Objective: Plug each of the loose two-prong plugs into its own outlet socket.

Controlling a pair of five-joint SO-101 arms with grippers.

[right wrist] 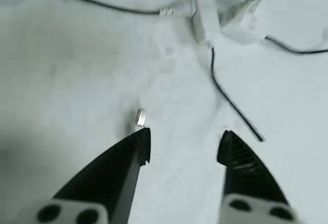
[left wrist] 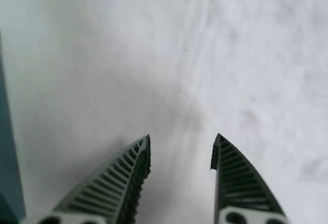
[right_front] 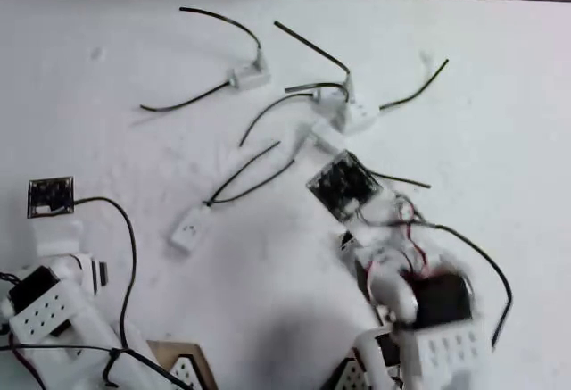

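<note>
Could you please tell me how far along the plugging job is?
Done: nothing clearly; the near white piece and far white piece lie alone, the cluster is unclear. In hand: nothing; left tool and right tool are open, empty. Left: likely all the plugging.

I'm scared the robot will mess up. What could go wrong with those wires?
The black wires bunch together by the plug cluster, so lifting one plug might drag its neighbours. The cluster is white on a white table, so it is easy to misgrab. The open right gripper hangs beside a wire and could snag it.
</note>
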